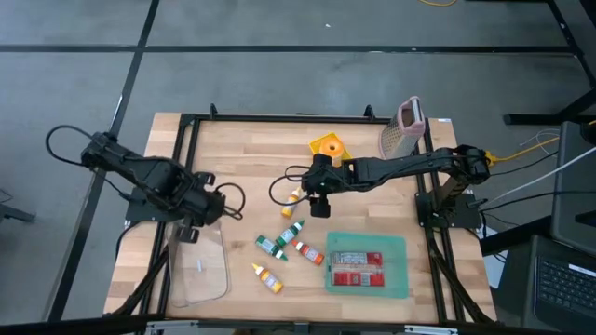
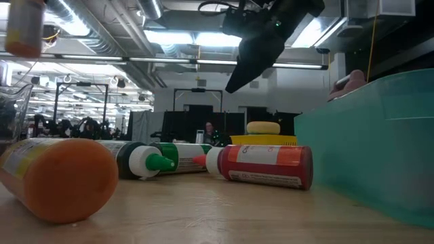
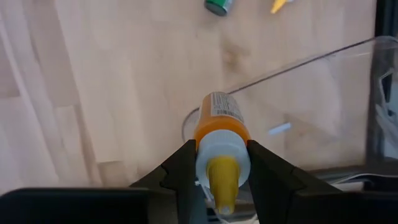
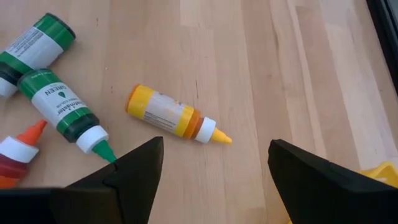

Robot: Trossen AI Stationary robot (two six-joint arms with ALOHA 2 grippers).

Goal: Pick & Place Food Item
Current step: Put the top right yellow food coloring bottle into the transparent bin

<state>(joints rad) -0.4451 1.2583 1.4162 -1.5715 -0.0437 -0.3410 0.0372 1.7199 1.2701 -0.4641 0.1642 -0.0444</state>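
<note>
an orange-bodied food colouring bottle [image 3: 222,134] with a white collar and yellow nozzle is clamped at its cap between the left gripper [image 3: 222,167] fingers, above the rim of a clear plastic container [image 1: 207,270]. on the wooden table lie a yellow bottle [image 4: 176,121], nozzle pointing away from two green bottles [image 4: 65,109] that touch each other, a red bottle [image 1: 308,252] beside them, and another yellow bottle [image 1: 268,277] nearer the table's front edge.

Bare tabletop [image 1: 247,163] lay open toward the far edge. Scattered bottles [image 1: 282,237] crowded the middle, between the clear container [image 1: 200,270] and the teal bin [image 1: 366,263].
</note>
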